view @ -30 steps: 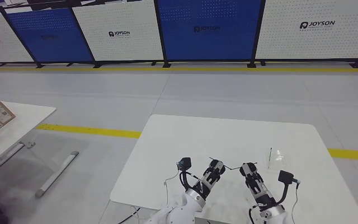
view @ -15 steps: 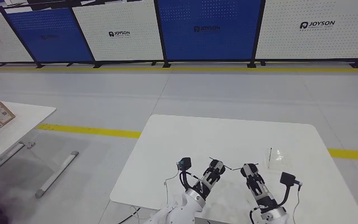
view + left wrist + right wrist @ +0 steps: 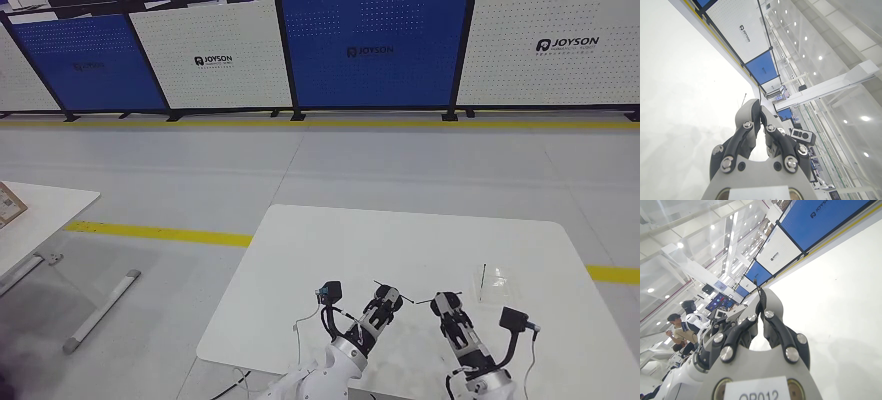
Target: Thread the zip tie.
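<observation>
Compared against the frame one second back: found the right gripper [image 3: 761, 293] displaced slightly, drawn back toward the near edge of the surface [image 3: 400, 240] and a shade nearer to the clear packet [image 3: 493, 288]. Compared against half a second back: found no further displacement. Found the left gripper [image 3: 759, 103] unmoved across all three moments, standing on the same side of the clear packet as the right gripper, but farther from it. Noted right jaws pressed together, pinching the zip tie [image 3: 755, 281] just below its square head, with the head standing clear of the tips. Noted left jaws likewise pressed together, pinching a thin black strip rising past the tips; unable to confirm it as the tail of the same tie. Located the tie held up in the jaws, near the clear packet and apart from it. Recorded one more thin black strip [image 3: 484, 272] lying at the clear packet, in the same place as in both earlier frames.
</observation>
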